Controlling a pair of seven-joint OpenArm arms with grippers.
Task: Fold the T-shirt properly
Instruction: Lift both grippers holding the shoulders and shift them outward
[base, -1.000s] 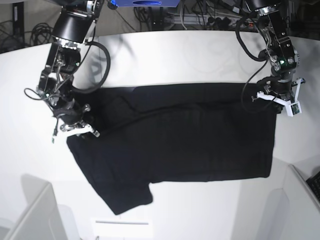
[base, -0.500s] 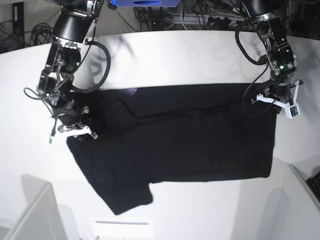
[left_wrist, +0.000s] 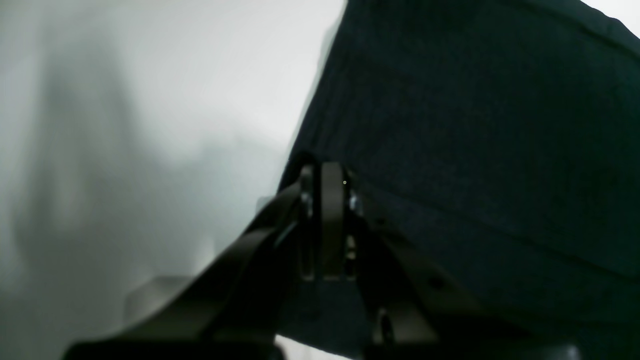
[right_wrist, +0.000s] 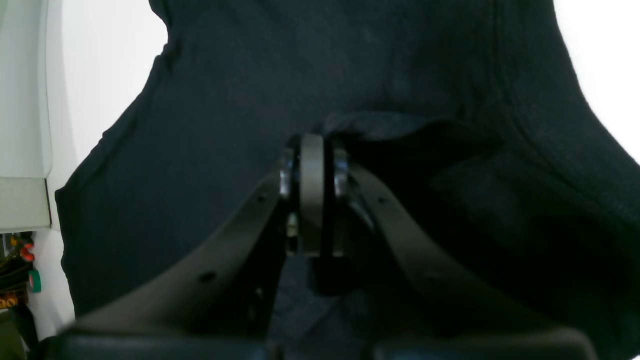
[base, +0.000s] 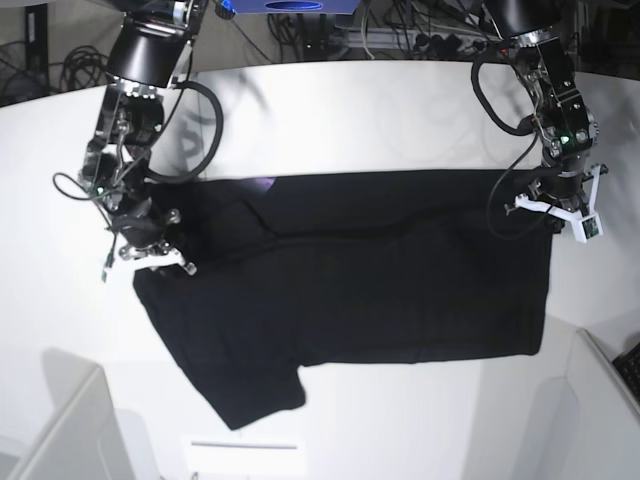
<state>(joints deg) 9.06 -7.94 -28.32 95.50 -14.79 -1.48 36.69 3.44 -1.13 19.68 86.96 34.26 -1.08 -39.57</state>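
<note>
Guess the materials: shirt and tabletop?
T-shirt: black knit cloth, matte, probably cotton jersey; the right wrist view shows a fine ribbed weave, soft folds and a stitched hem. Table: smooth white hard surface, slight sheen, likely laminate or painted board; shadows fall softly on it, no grain visible.

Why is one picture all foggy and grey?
In the left wrist view the table is blurred and shadowy, because the camera sits close; the T-shirt looks soft too. The right wrist view is sharper. The base view is bright, with arm shadows on the table.
</note>
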